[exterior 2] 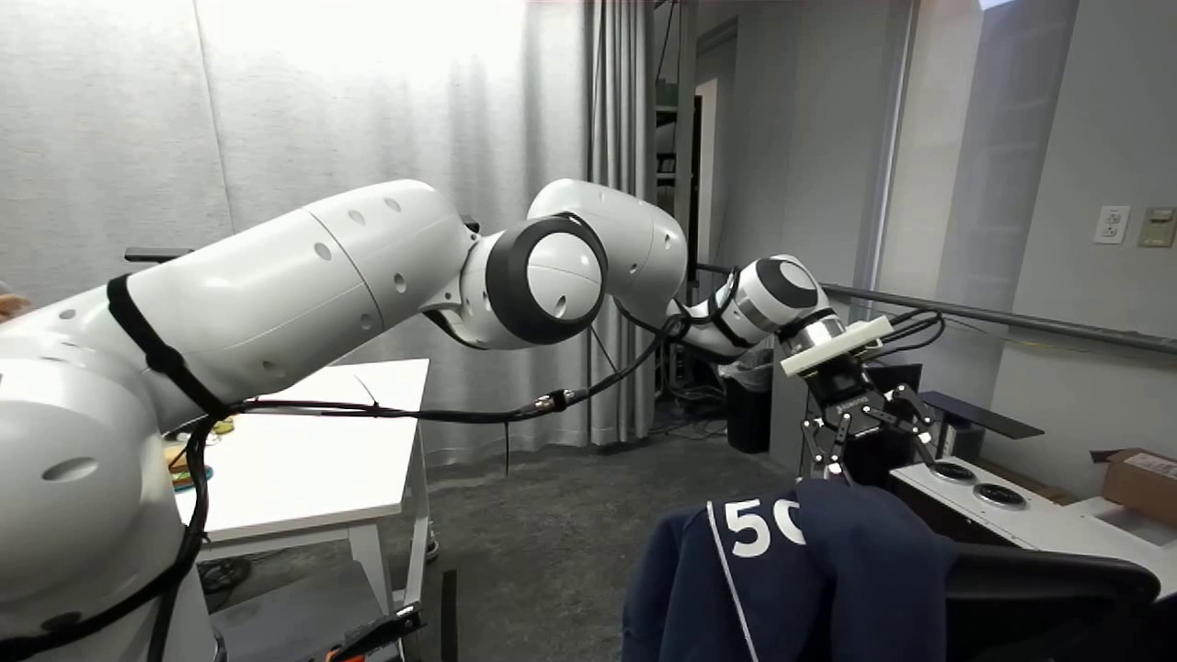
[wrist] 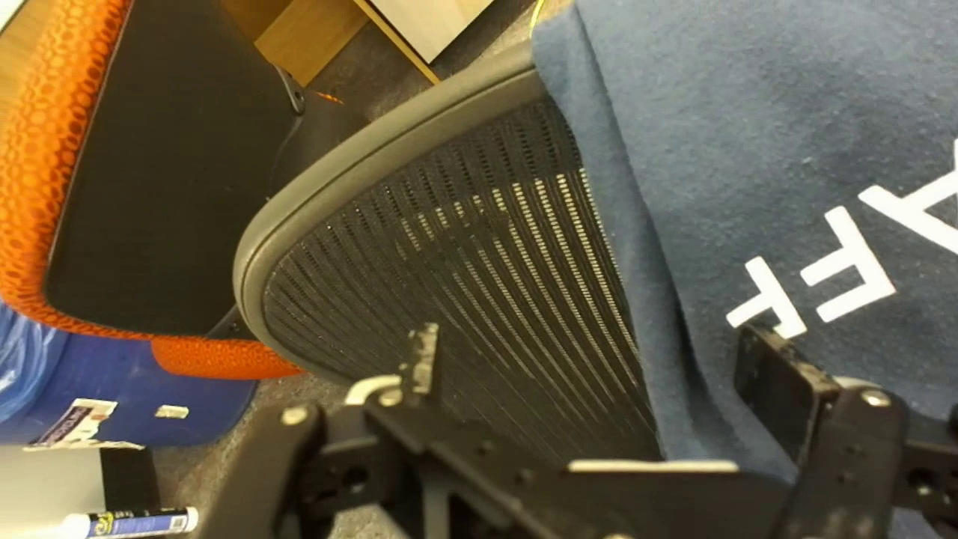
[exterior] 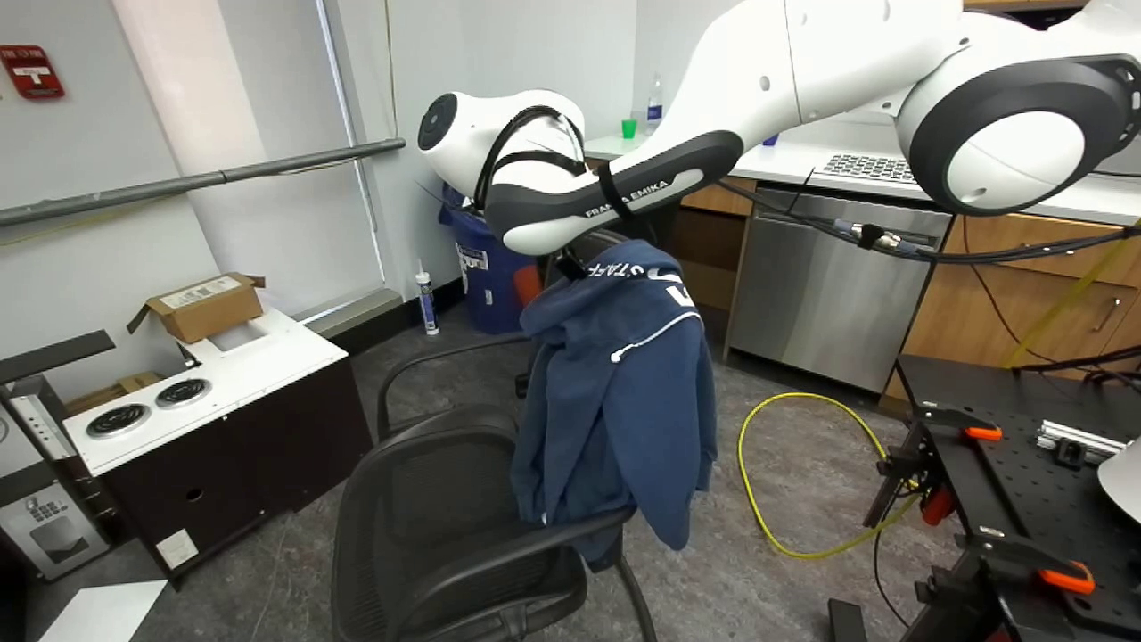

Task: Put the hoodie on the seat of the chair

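Blue plastic (wrist: 24, 363) tops the bin (wrist: 187, 393); the tool (wrist: 595, 355) gapes near the hoodie (exterior: 615, 392).

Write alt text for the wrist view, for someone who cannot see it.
The open hand faces the edge of a white-lettered blue hoodie, which covers part of a mesh chair back. At the picture's left are an orange-rimmed chair and a blue bin.

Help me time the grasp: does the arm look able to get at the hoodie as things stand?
Probably yes: in the wrist view the gripper is open, one of its fingers over the hoodie, the other over the mesh chair back, the hoodie's edge between them; nothing visible blocks the way.
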### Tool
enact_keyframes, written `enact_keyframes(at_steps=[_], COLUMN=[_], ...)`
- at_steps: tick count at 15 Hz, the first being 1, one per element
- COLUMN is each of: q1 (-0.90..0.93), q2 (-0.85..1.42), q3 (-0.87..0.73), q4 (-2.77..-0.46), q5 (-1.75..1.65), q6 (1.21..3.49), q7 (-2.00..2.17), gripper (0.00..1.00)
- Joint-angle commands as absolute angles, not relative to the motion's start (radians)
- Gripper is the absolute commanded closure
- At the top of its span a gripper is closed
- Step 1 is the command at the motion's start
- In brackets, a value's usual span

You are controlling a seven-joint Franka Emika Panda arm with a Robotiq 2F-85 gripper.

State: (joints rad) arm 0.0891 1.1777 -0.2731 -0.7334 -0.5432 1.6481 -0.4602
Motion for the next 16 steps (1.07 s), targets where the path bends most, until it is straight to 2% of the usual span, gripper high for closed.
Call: enact_keyframes(at_steps=[1,5,6,16], q1=[0.117,0.135,0.121,0.115], q2=[1.125,1.01,1.114,1.049], q3=[-0.287,-0.241,-0.262,-0.214], q4=[-0.806,-0.937,-0.808,-0.904], q5=[-0.554,-0.522,-0.54,-0.564], q6=[1.65,1.675,1.652,1.642], q7=[-0.386,-0.398,-0.408,-0.394], gripper=[0.0,0.0,0.0,0.0])
